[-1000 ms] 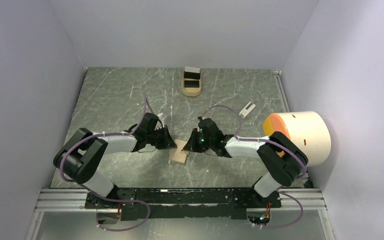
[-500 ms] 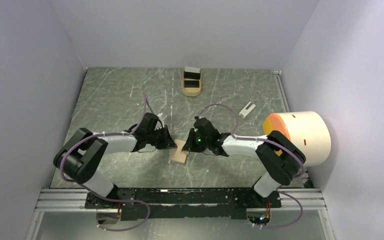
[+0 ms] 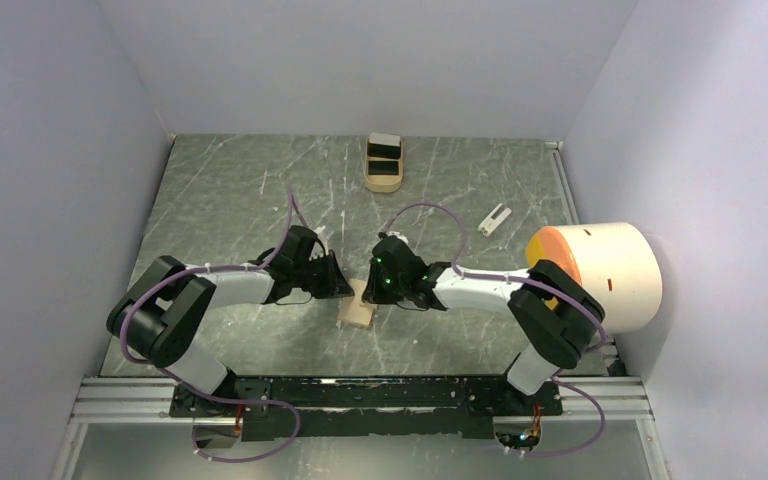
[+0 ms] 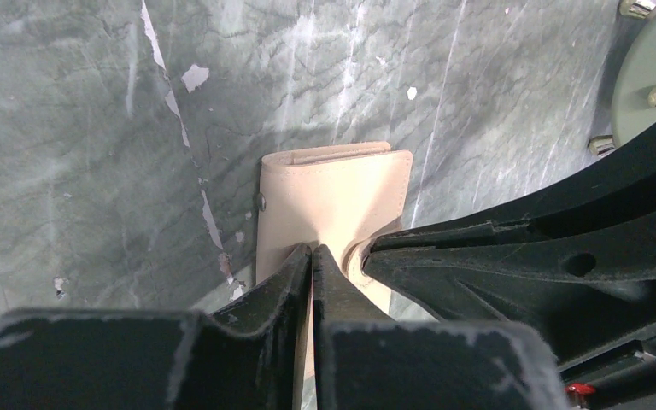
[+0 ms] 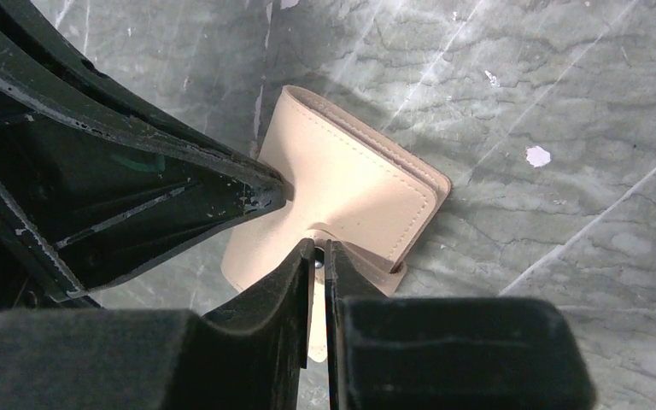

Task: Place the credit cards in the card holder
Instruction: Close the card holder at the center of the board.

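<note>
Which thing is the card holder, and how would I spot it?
On the grey marbled table, find where the left hand and right hand meet. The card holder is the small, squarish tan wallet held between them. Unlike the oblong tan tray at the far edge, it is folded shut.

Both arms are folded in toward the middle of the table [image 3: 220, 190]. Each rises from its base at the near edge to a bent elbow out at its own side, then runs its white forearm inward and low. The left gripper [image 3: 346, 286] and the right gripper [image 3: 371, 290] face each other tip to tip, almost touching. From the left wrist, the left gripper's jaws are pressed together with nothing between them, their tips pressing on the card holder's face. From the right wrist, the right gripper's jaws stand a sliver apart, nipped on the card holder's small tab. Each wrist view shows the other gripper close beside its own.
</note>
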`<state>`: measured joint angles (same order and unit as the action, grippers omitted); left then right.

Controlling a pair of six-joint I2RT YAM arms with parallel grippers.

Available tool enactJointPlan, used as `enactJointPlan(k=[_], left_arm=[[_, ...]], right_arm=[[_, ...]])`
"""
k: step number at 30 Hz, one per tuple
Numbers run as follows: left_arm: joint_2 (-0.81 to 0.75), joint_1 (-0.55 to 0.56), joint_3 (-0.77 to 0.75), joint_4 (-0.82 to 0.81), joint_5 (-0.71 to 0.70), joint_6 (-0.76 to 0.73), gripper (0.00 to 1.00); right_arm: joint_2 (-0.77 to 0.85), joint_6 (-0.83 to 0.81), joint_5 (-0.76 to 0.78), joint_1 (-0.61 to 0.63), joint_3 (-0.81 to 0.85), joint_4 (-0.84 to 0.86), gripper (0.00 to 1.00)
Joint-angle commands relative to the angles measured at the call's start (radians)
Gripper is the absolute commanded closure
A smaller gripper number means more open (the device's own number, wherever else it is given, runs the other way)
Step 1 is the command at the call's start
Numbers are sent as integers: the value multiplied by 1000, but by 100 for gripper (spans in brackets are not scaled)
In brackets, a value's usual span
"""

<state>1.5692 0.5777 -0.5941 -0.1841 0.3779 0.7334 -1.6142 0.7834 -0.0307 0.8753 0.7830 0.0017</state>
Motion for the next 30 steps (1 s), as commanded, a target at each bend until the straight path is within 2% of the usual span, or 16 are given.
enactJointPlan(k=[1, 19, 30], left_arm=[[21, 4, 11, -6, -13, -9, 88], [49, 5, 13, -16, -11, -2, 90], [83, 5, -3, -30, 19, 18, 91]], right_arm=[[-37, -22, 74, 36, 34, -83, 87], [-49, -72, 362, 202, 102, -296, 94], [-114, -100, 395, 241, 65, -267, 96]])
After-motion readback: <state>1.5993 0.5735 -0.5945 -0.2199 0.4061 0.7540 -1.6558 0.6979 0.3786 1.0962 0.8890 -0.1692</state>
